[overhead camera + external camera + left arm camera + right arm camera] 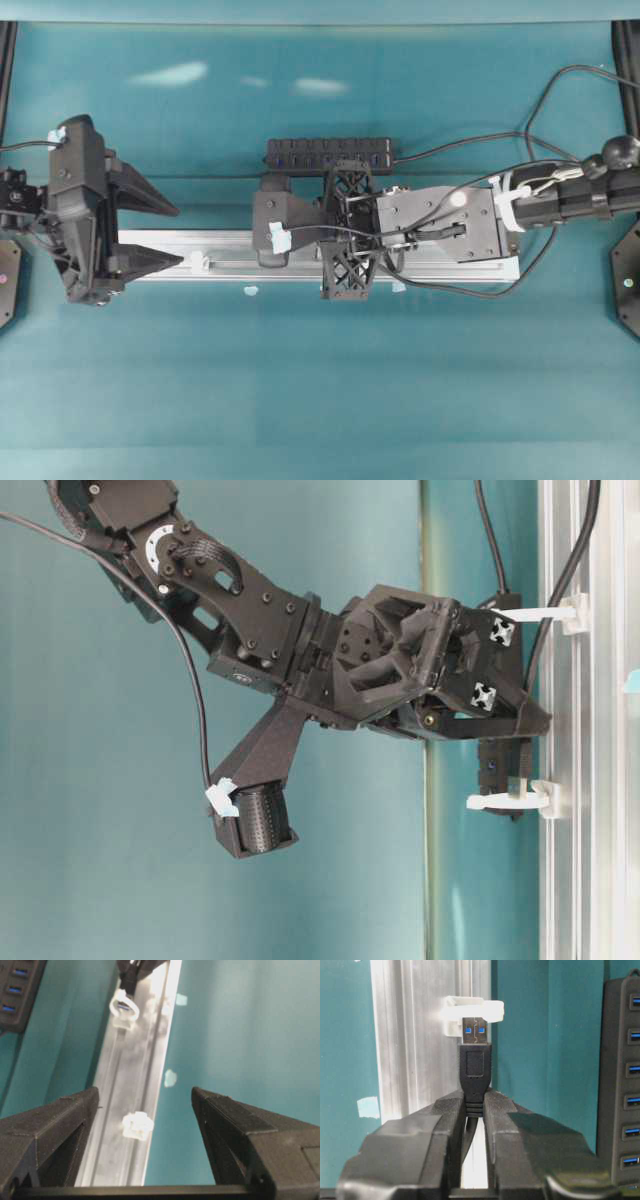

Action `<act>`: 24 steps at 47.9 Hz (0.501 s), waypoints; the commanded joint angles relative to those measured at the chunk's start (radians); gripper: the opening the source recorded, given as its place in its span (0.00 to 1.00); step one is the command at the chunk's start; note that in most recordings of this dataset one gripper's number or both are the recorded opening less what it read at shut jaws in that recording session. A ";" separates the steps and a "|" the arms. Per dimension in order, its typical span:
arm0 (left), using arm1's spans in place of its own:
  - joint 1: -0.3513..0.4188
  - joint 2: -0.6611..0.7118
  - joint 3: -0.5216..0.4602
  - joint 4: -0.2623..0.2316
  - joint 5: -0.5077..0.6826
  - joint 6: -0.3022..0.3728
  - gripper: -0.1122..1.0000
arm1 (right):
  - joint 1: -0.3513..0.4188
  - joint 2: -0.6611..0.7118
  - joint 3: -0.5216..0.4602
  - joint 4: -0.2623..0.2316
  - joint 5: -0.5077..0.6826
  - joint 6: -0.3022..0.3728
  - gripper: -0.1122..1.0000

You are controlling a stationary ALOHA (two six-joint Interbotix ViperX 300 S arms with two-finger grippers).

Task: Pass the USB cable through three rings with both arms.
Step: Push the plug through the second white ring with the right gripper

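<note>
My right gripper (pixel 475 1092) is shut on the black plug (pixel 475 1062) of the USB cable. The plug's metal tip sits right at a whitish ring (pixel 471 1010) on the silver rail (pixel 415 1060). From table level, the plug (pixel 497 772) reaches that ring (pixel 510 802), and the cord (pixel 545 645) trails back past another ring (pixel 540 613). My left gripper (pixel 145 1097) is open and holds nothing. It hovers over the rail's left end, with one ring (pixel 137 1125) between its fingers. Farther along the rail is the ring (pixel 123 1007) that the plug faces. Overhead, the left gripper (pixel 180 236) faces the right gripper (pixel 268 238).
A black multi-port hub (pixel 330 152) lies behind the rail (pixel 470 268), close to the right gripper. Small pale tape bits (pixel 250 291) lie on the teal table in front of the rail. Loose cables loop around the right arm's wrist (pixel 530 250).
</note>
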 commanded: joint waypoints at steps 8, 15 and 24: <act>0.002 -0.021 -0.003 0.003 -0.005 0.002 0.87 | -0.011 -0.006 -0.017 -0.003 -0.005 -0.008 0.03; 0.002 -0.020 -0.002 0.003 -0.005 0.002 0.86 | -0.012 -0.005 -0.017 -0.002 -0.005 -0.008 0.03; 0.002 -0.018 -0.003 0.003 -0.005 0.002 0.87 | -0.014 -0.003 -0.025 -0.002 -0.005 -0.009 0.03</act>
